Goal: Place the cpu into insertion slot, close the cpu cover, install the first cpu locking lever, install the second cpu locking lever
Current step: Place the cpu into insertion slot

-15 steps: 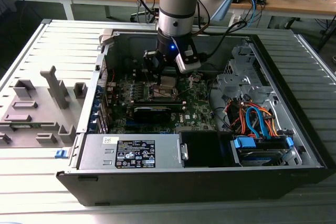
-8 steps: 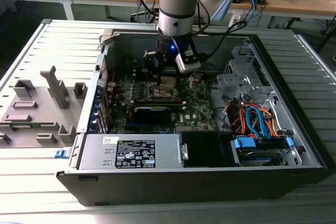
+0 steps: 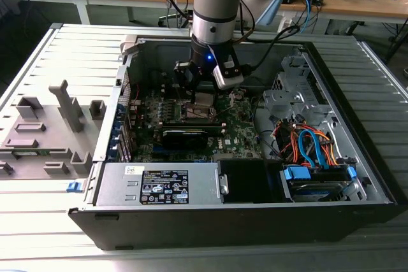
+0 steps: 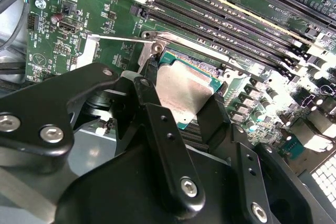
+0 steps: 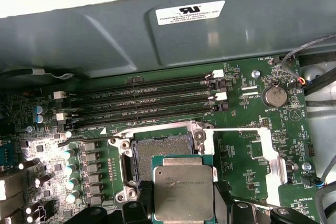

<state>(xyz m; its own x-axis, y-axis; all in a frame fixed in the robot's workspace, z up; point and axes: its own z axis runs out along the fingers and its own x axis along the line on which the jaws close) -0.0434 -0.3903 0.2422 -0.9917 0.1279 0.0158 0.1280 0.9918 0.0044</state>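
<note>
One cpu (image 5: pixel 184 195) is grasped in your hand (image 4: pixel 184 100), held partly over the bare insertion slot (image 5: pixel 157 153) on the green board (image 5: pixel 233 161).

Above insertion slot (image 5: pixel 157 150): cpu (image 5: pixel 182 192) hanging over part, rest lying open. Alongside slot: memory slots (image 5: pixel 142 98) running low, case wall (image 5: pixel 105 40) rising beyond. Beside slot: cpu cover (image 5: pixel 276 156) lying swung clear.

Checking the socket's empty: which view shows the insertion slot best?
First wrist view: the insertion slot faces the camera, the cpu overlapping one edge. Second wrist view: the cpu covers most. Exterior view: far off, beneath the gripper.
</note>
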